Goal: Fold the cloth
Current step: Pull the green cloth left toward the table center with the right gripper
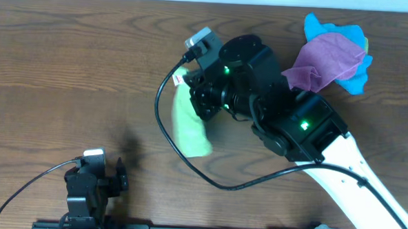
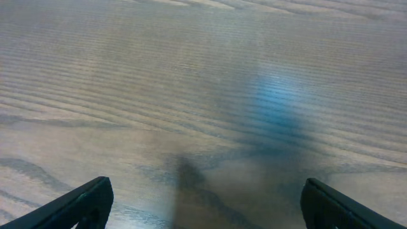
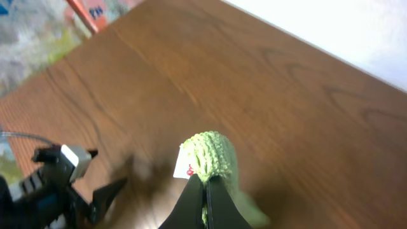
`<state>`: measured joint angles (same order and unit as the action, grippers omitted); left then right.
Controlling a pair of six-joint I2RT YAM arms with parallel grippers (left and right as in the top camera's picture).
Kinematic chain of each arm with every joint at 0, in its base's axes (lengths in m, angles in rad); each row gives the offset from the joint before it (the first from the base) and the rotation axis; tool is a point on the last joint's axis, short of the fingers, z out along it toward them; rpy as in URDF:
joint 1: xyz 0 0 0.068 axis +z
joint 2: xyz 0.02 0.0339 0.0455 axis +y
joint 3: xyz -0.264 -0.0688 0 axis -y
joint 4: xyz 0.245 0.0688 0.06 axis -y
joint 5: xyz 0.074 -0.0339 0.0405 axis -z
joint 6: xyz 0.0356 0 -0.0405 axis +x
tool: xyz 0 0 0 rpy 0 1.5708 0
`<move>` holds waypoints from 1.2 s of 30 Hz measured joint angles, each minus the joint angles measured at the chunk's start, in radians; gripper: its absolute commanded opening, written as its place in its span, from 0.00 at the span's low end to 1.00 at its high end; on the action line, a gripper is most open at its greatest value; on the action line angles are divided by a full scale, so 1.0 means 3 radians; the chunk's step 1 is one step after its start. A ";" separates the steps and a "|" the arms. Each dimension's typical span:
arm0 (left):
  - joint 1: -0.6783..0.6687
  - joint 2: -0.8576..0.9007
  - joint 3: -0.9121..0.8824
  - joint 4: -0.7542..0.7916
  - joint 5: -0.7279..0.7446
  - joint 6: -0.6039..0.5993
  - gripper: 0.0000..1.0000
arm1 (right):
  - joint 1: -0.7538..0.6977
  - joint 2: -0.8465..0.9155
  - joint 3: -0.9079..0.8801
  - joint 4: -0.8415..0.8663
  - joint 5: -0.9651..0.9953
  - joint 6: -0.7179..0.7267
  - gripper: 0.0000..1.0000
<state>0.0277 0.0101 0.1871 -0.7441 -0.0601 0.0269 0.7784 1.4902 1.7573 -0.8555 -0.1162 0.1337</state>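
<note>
The lime-green cloth (image 1: pixel 190 124) hangs in a narrow bunch at the table's middle, its lower end near the wood. My right gripper (image 3: pixel 205 181) is shut on its upper edge beside the small white tag (image 3: pixel 185 165); the cloth (image 3: pixel 213 154) bulges above the fingertips. In the overhead view the right gripper (image 1: pixel 203 94) sits over the cloth's top, and the tag (image 1: pixel 180 79) shows at its left. My left gripper (image 1: pixel 103 176) is open and empty near the front edge, far left of the cloth. Its fingers (image 2: pixel 203 203) frame bare wood.
A purple cloth (image 1: pixel 323 61) lies on a bright blue cloth (image 1: pixel 354 73) at the back right. A black cable (image 1: pixel 163 130) loops from the right wrist past the green cloth. The left arm (image 3: pixel 57 184) shows at the lower left of the right wrist view.
</note>
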 measured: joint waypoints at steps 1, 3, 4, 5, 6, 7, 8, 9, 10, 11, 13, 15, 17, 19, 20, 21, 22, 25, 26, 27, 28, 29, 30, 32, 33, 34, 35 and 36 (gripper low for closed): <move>0.0000 0.0000 0.0000 0.0000 -0.0001 0.0000 0.95 | 0.0000 0.0000 0.0000 0.0058 -0.0001 0.0001 0.02; 0.0000 0.0000 0.0001 0.0000 0.0000 0.0000 0.95 | 0.0000 0.0000 0.0000 0.0132 -0.0031 0.0001 0.02; 0.0000 0.0000 0.0001 0.0000 0.0000 0.0000 0.95 | 0.0000 0.0000 0.0000 0.0193 -0.0071 0.0003 0.02; 0.0000 0.0000 0.0000 0.0000 0.0000 0.0000 0.95 | 0.0000 0.0000 0.0000 0.0239 -0.0108 0.0005 0.02; 0.0000 0.0000 0.0001 0.0000 0.0000 0.0000 0.95 | 0.0001 0.0003 0.0000 0.0285 -0.0153 0.0017 0.02; 0.0000 0.0000 0.0000 0.0000 0.0000 0.0000 0.95 | 0.0003 0.0008 0.0000 0.0332 -0.0193 0.0027 0.02; 0.0000 0.0000 0.0001 0.0000 -0.0001 0.0000 0.95 | 0.0008 0.0022 0.0001 0.0385 -0.0245 0.0043 0.01; 0.0000 0.0000 0.0001 0.0000 -0.0001 0.0000 0.96 | 0.0020 0.0050 0.0004 0.0445 -0.0312 0.0062 0.02; 0.0000 0.0000 0.0000 0.0000 -0.0001 0.0000 0.95 | 0.0036 0.0081 0.0005 0.0496 -0.0364 0.0078 0.01; 0.0000 0.0000 0.0000 0.0000 -0.0001 0.0000 0.95 | 0.0051 0.0113 0.0005 0.0547 -0.0408 0.0089 0.02; 0.0000 0.0000 0.0000 0.0000 0.0000 0.0000 0.95 | 0.0109 0.0211 0.0005 0.0678 -0.0507 0.0136 0.01; 0.0000 0.0000 0.0000 0.0000 -0.0001 0.0000 0.95 | 0.0193 0.0318 0.0005 0.0797 -0.0614 0.0175 0.02; 0.0000 0.0000 0.0000 0.0000 -0.0001 0.0000 0.95 | 0.0282 0.0403 0.0005 0.0877 -0.0689 0.0209 0.02; 0.0000 0.0000 0.0000 0.0000 -0.0001 0.0000 0.95 | 0.0365 0.0445 0.0005 0.0904 -0.0736 0.0231 0.01; 0.0000 0.0000 0.0000 0.0000 -0.0001 0.0000 0.95 | 0.0390 0.0449 0.0005 0.0903 -0.0755 0.0238 0.02; 0.0000 0.0000 0.0000 0.0000 0.0000 0.0000 0.95 | 0.0401 0.0449 0.0005 0.0903 -0.0767 0.0238 0.01; 0.0000 0.0000 0.0000 0.0000 0.0000 0.0000 0.95 | 0.0402 0.0445 0.0006 0.0893 -0.0773 0.0238 0.02; 0.0000 0.0000 0.0000 0.0000 -0.0001 0.0000 0.95 | 0.0320 0.0443 0.0006 0.0748 -0.0671 0.0202 0.02; 0.0000 0.0000 0.0000 0.0000 -0.0001 0.0000 0.95 | 0.0256 0.0444 0.0006 0.0699 -0.0576 0.0159 0.02; 0.0000 0.0000 0.0000 0.0000 -0.0001 0.0000 0.95 | 0.0178 0.0448 0.0006 0.0656 -0.0460 0.0100 0.04; 0.0000 0.0000 0.0000 0.0000 0.0000 0.0000 0.96 | 0.0106 0.0455 0.0006 0.0631 -0.0357 0.0057 0.05; 0.0000 0.0000 0.0000 0.0001 -0.0001 0.0000 0.96 | 0.0003 0.0478 0.0009 0.0623 -0.0245 0.0004 0.09; 0.0000 0.0000 0.0000 0.0001 0.0000 0.0000 0.95 | -0.0112 0.0520 0.0018 0.0627 -0.0146 -0.0047 0.25; 0.0000 0.0000 0.0000 0.0001 -0.0001 0.0000 0.95 | -0.0371 0.0640 0.0032 0.0674 0.0017 -0.0100 0.74; 0.0000 0.0000 0.0000 0.0001 0.0000 -0.0001 0.95 | -0.0561 0.0745 0.0033 0.0729 0.0094 -0.0139 0.84; 0.0000 0.0000 0.0000 0.0001 -0.0001 0.0000 0.95 | -0.0689 0.0821 0.0033 0.0749 0.0149 -0.0144 0.99; 0.0000 0.0000 0.0000 0.0001 0.0000 -0.0001 0.96 | -0.0802 0.0891 0.0033 0.0762 0.0198 -0.0144 0.99; 0.0000 0.0000 0.0000 0.0001 0.0000 0.0000 0.95 | -0.0922 0.0954 0.0032 0.0763 0.0239 -0.0137 0.99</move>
<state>0.0277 0.0101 0.1871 -0.7437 -0.0601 0.0269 0.5018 1.7763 1.7668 -0.6266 -0.0444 0.0925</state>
